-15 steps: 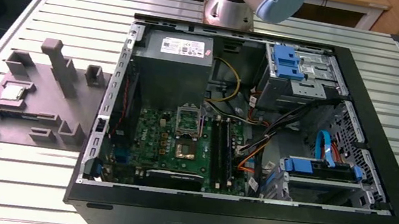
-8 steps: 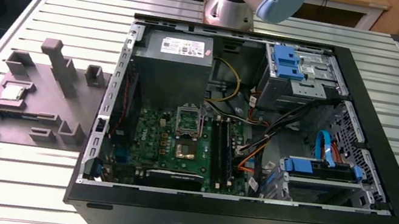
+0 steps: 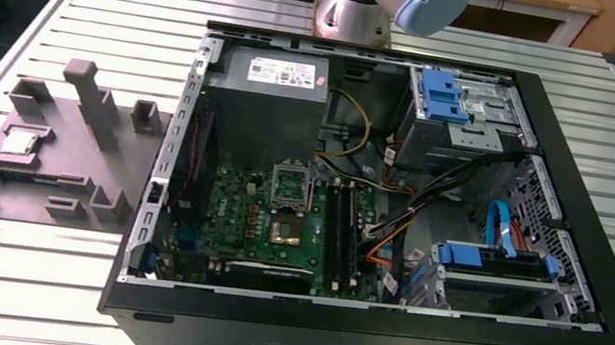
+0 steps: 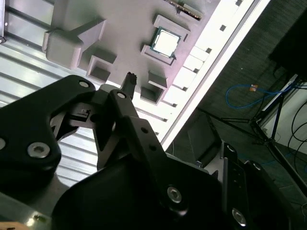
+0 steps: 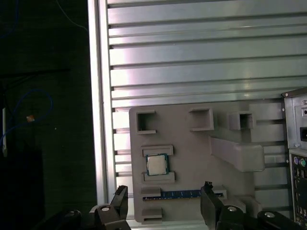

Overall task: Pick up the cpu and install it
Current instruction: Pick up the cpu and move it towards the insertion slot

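The cpu (image 5: pixel 156 164) is a small silvery square chip lying flat in a pocket of the grey holder tray (image 5: pixel 192 153). It also appears in the second wrist view (image 4: pixel 165 40) and on the exterior view's left (image 3: pixel 19 143). My gripper (image 5: pixel 164 201) hangs above the tray, open, with nothing between its two black fingers (image 5: pixel 120 203). The chip sits a short way off from the fingertips, untouched. In the second wrist view one fingertip (image 4: pixel 129 82) shows above the tray, apart from the chip. The black-framed socket (image 3: pixel 290 184) lies on the green motherboard inside the open computer case (image 3: pixel 592 280).
A blue memory stick (image 5: pixel 177 194) lies in a slot of the tray beside the cpu. The tray has raised blocks and a ramp (image 5: pixel 237 153). The grey power supply (image 3: pixel 265 89), drive cages and cables fill the case. The slatted table's edge (image 5: pixel 98 120) is close to the tray.
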